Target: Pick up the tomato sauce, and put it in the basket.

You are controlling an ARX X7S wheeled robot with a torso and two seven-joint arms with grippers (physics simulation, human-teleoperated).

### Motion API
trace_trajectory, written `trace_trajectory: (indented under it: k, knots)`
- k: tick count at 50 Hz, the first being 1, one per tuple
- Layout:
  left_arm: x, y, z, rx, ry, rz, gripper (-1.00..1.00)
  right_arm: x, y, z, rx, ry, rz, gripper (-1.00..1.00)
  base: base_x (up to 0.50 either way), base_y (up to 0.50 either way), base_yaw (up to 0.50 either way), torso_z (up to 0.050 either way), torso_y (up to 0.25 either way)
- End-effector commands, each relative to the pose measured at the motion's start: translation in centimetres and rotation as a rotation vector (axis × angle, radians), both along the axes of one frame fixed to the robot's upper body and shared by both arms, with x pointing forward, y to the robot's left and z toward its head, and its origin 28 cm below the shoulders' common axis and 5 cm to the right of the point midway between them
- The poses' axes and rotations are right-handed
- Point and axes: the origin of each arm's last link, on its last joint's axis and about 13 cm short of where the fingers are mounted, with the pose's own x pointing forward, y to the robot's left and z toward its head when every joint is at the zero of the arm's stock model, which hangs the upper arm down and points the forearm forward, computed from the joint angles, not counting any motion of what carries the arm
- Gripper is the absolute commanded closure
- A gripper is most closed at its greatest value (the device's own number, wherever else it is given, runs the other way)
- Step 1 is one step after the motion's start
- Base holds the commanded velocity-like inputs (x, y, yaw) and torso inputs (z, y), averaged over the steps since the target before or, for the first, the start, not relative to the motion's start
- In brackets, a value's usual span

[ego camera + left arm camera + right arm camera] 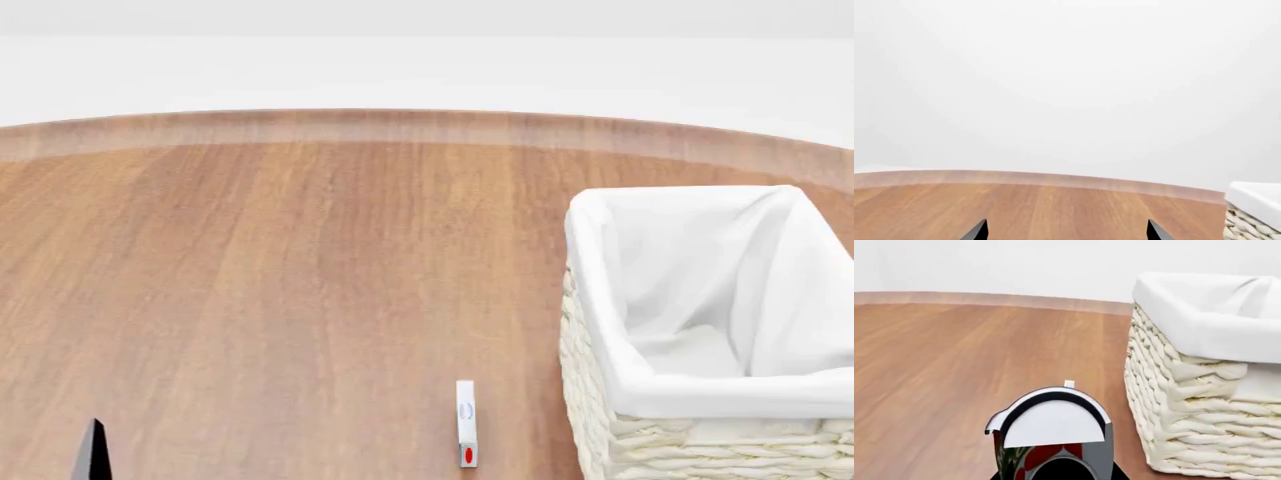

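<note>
The tomato sauce (1051, 425), a can with a red and green label and a white flat top, fills the near middle of the right wrist view. My right gripper (1054, 462) is shut on it, above the wooden table; its fingers are mostly hidden by the can. The basket (1201, 405), cream wicker with a white liner, stands close beside the can. In the head view the basket (601, 430) is at the right. My left gripper (1067, 234) is open and empty over the table; one dark fingertip (94, 450) shows low at the left in the head view.
The round wooden table (267, 280) has its far edge (1041, 178) ahead of the left gripper. A corner of the basket (1251, 215) shows in the left wrist view. A narrow white strip with a red mark (465, 425) shows left of the basket; I cannot tell what it is.
</note>
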Motion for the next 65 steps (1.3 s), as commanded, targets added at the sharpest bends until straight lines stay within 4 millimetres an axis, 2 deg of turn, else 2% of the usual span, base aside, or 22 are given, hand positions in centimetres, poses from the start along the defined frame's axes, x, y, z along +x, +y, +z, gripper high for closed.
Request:
trace_trajectory:
  k: [1,12,16,21,38,39,41,45,46,49,50,65]
  knots:
    - [-0.2,-0.1,0.0,0.002,0.000,-0.006,-1.00,2.9,-0.4,3.9,-0.076,-0.077,0.007,1.00,0.00,0.00,0.00,0.000,0.000]
    - [-0.1,-0.3,0.0,0.000,0.001,-0.011,-1.00,5.6,-1.1,5.0,-0.102,-0.086,-0.009,1.00,0.00,0.00,0.00,0.000,0.000]
    - [-0.2,-0.2,0.1,0.000,0.000,-0.011,-1.00,5.9,-1.3,5.5,-0.103,-0.097,-0.010,1.00,0.00,0.00,0.00,0.000,0.000]
    - [-0.1,-0.2,0.1,-0.003,0.001,-0.008,-1.00,5.1,-0.9,6.6,-0.132,-0.129,-0.003,1.00,0.00,0.00,0.00,0.000,0.000]
    - [-0.1,-0.2,0.1,-0.003,0.001,-0.008,-1.00,5.1,-0.9,6.6,-0.132,-0.129,-0.003,1.00,0.00,0.00,0.00,0.000,0.001]
    - [-0.1,-0.2,0.1,0.000,0.001,-0.007,-1.00,5.3,-1.2,6.1,-0.209,-0.157,-0.028,1.00,0.00,0.00,0.00,0.000,0.000]
    - [-0.1,-0.2,0.2,-0.001,0.000,-0.008,-1.00,5.6,-1.2,6.1,-0.148,-0.139,-0.011,1.00,0.00,0.00,0.00,0.000,0.000]
    - [-0.4,-0.3,0.4,0.003,-0.004,-0.008,-1.00,6.9,-1.3,6.5,-0.151,-0.154,-0.007,1.00,0.00,0.00,0.00,0.000,0.000]
    - [-0.5,-0.2,0.5,0.000,-0.008,-0.004,-1.00,7.8,-1.2,7.0,-0.170,-0.167,0.002,1.00,0.00,0.00,0.00,0.000,0.000]
    - [-0.5,-0.2,0.4,0.003,-0.009,-0.001,-1.00,8.8,-1.2,8.2,-0.192,-0.193,0.007,1.00,0.00,0.00,0.00,0.000,0.000]
    - [-0.6,-0.2,0.4,0.002,-0.009,-0.002,-1.00,9.2,-1.1,9.2,-0.190,-0.206,0.013,1.00,0.00,0.00,0.00,0.000,0.000]
    - [-0.6,0.0,0.5,-0.004,-0.010,0.002,-1.00,11.8,-1.4,15.0,-0.218,-0.327,-0.002,1.00,0.00,0.00,0.00,0.000,0.000]
